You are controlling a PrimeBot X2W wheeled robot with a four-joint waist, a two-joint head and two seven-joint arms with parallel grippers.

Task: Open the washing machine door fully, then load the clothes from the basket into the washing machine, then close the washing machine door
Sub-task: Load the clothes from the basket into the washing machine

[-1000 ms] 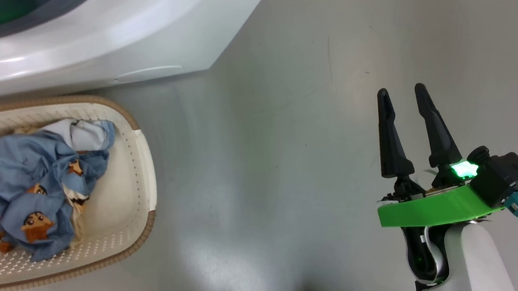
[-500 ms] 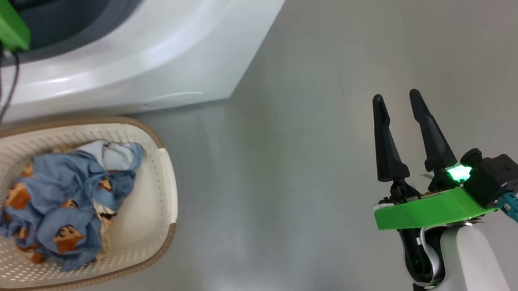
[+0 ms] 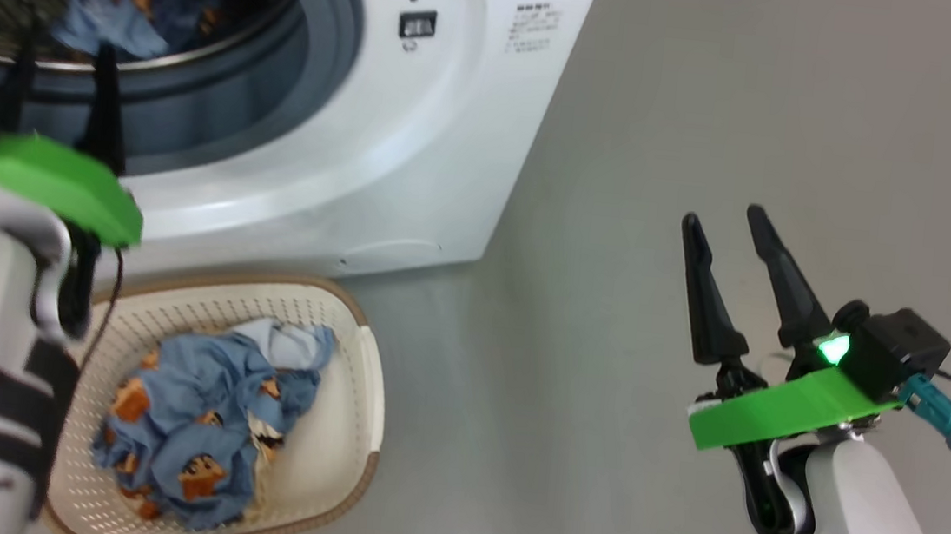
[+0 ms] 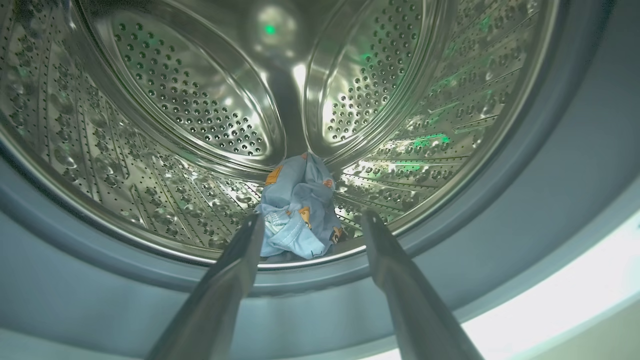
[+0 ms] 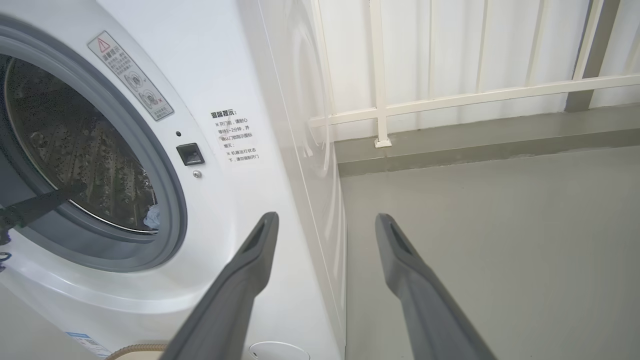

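The washing machine (image 3: 417, 148) stands open at the upper left, its door out of view. One blue piece of the clothes (image 4: 300, 210) lies at the front of the steel drum (image 4: 175, 100). My left gripper (image 3: 64, 57) is open at the drum mouth, apart from that piece, with nothing between its fingers (image 4: 235, 270). More of the clothes (image 3: 199, 424) sit bundled in the cream basket (image 3: 362, 352) on the floor below the machine. My right gripper (image 3: 723, 230) hangs open and empty over bare floor to the right, pointing past the machine's front corner (image 5: 300, 200).
Grey floor (image 3: 646, 126) spreads to the right of the machine. A white railing (image 5: 450, 97) and wall stand behind it. The grey-blue gasket (image 4: 525, 210) rings the drum opening. My left gripper's finger (image 5: 40, 205) crosses the drum mouth.
The head camera has swung up and left, bringing the open drum into view. My left arm has come into view with its gripper at the drum mouth. The right gripper has risen a little.
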